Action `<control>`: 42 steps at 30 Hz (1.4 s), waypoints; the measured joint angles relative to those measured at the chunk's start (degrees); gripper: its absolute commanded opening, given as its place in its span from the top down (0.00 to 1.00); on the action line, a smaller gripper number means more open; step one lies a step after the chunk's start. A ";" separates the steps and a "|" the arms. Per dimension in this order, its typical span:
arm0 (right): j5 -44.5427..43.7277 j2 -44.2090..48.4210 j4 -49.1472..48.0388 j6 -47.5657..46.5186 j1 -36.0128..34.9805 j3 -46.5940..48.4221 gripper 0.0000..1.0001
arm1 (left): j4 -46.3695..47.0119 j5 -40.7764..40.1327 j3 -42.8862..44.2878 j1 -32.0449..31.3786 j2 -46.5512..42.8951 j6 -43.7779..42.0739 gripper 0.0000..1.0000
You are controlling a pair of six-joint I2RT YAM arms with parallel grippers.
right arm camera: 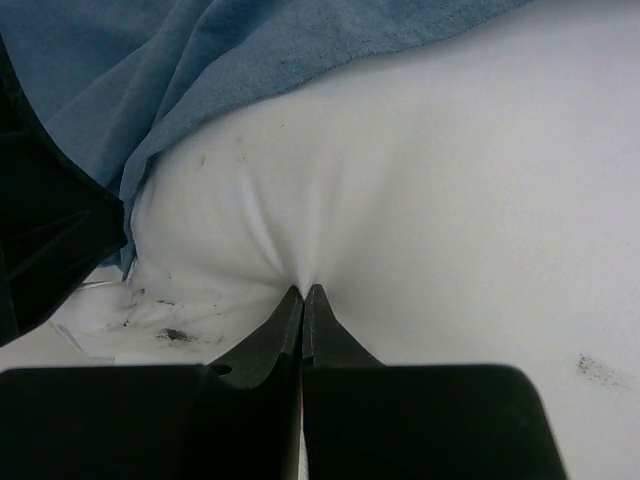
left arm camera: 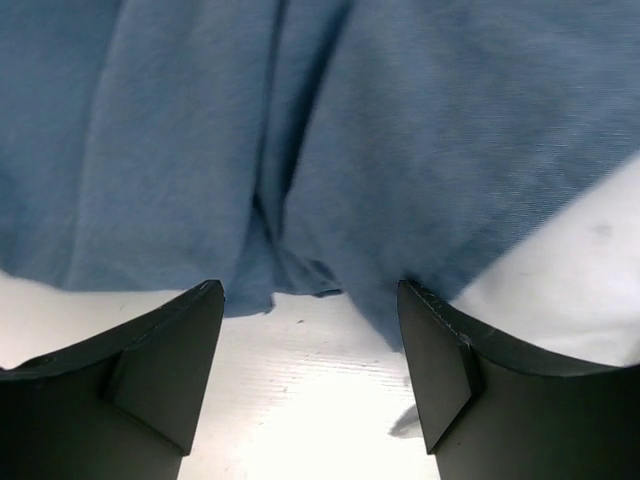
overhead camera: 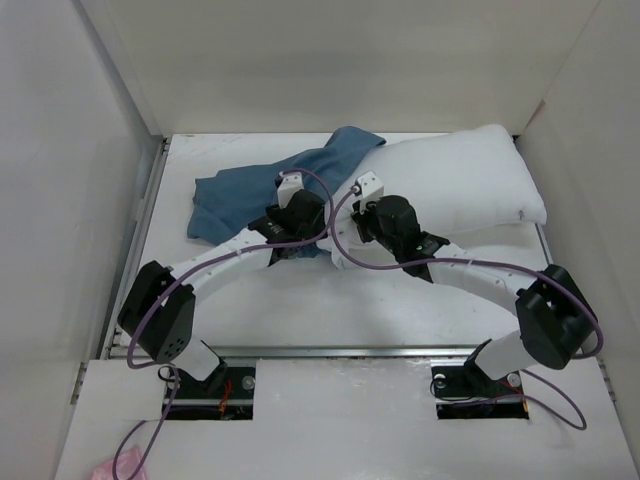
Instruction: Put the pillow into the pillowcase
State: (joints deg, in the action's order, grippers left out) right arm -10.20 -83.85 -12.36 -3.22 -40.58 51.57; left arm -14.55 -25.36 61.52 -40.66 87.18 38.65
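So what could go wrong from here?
The right gripper is shut on only a small pucker of the pillow, so the fabric might slip out when pulled. The left gripper is open at the bunched edge of the pillowcase. Closing there, it may pinch both layers and seal the opening instead of holding it open.

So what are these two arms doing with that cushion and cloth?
They are putting a pillow into a pillowcase. The right tool is shut, pinching the pillow's fabric near one end. The left tool is open at the blue pillowcase's edge, gripping nothing. The pillowcase lies crumpled, partly over that end; most of the pillow is bare.
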 measured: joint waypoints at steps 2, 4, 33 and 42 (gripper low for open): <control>-0.07 -0.24 0.04 0.00 0.00 0.02 1.00 | 2.78 2.05 -0.81 0.00 -0.44 -2.01 0.33; -0.13 -0.31 0.11 0.00 0.00 0.02 1.00 | 5.01 3.63 -2.47 0.00 -1.62 -3.61 0.31; -17.25 -10.51 -2.32 10.45 -0.35 14.60 1.00 | 3.91 7.85 1.31 -1.36 -5.44 -6.84 1.00; -25.03 -16.87 -8.83 19.93 -2.47 20.06 1.00 | 2.95 13.29 9.84 -6.78 -7.74 -10.97 1.00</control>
State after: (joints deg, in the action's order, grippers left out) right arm -35.22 -100.73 -21.19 16.71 -43.05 71.64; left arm -11.60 -12.08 71.35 -47.44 79.44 27.68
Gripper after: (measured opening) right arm 0.012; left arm 0.007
